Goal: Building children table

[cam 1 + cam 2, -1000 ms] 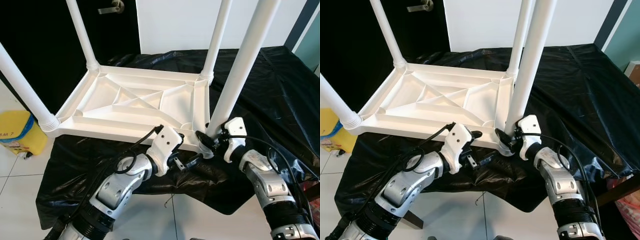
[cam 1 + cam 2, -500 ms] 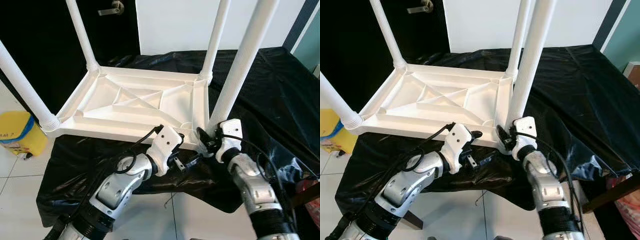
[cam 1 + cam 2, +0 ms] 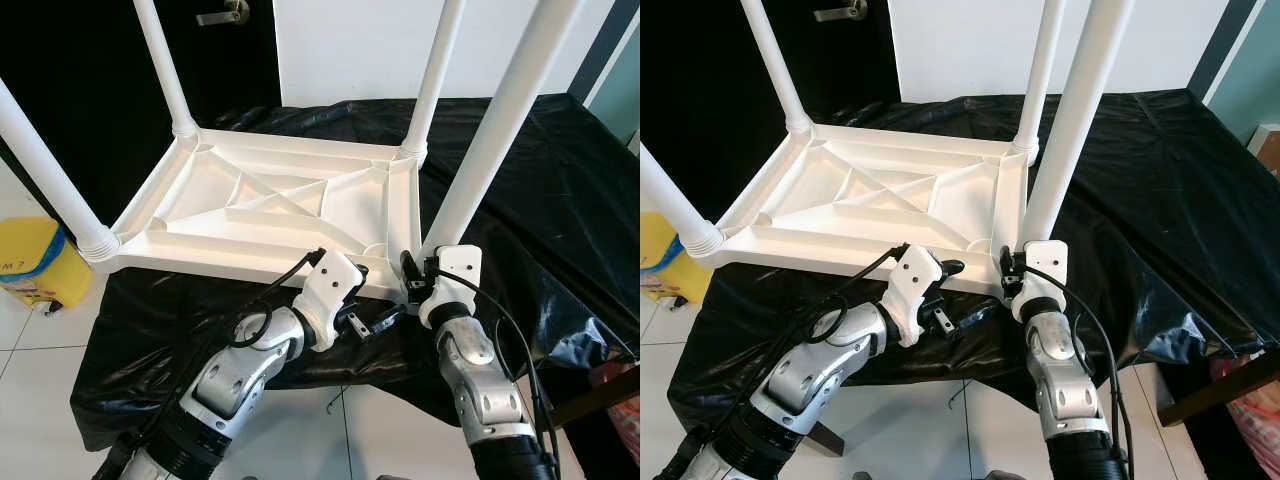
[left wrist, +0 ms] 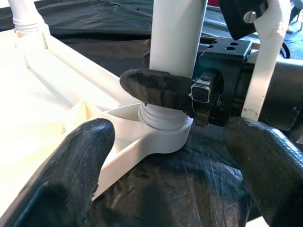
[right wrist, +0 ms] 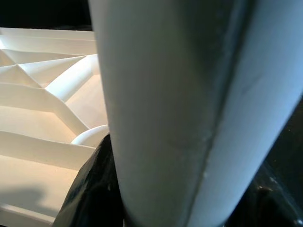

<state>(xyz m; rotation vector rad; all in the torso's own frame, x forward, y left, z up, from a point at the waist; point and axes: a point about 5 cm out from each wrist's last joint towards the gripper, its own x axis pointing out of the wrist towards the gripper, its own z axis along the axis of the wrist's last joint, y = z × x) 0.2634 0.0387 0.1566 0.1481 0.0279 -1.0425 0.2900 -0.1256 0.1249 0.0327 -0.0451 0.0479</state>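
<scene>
A white children's table (image 3: 270,205) lies upside down on a black cloth (image 3: 560,200), its legs pointing up. My right gripper (image 3: 418,278) is shut on the near right leg (image 3: 490,140) just above its socket at the table's near right corner. In the left wrist view one of its fingers (image 4: 156,87) wraps the leg (image 4: 177,33). The leg (image 5: 189,94) looms close in the right wrist view, beside the ribbed underside (image 5: 38,104). My left gripper (image 3: 370,298) is open at the same corner, its fingers (image 4: 71,175) spread either side of the socket (image 4: 163,135) and holding nothing.
Three other legs stand in their sockets: far left (image 3: 165,70), far right (image 3: 435,75), near left (image 3: 45,170). A yellow container (image 3: 30,265) sits on the tiled floor at left. A dark door with a handle (image 3: 225,15) is behind. The cloth's front edge hangs just below my wrists.
My right forearm has swung left, turning around the leg's base with the gripper still on it. The leg's top leans slightly more to the right. The left arm has stayed put.
</scene>
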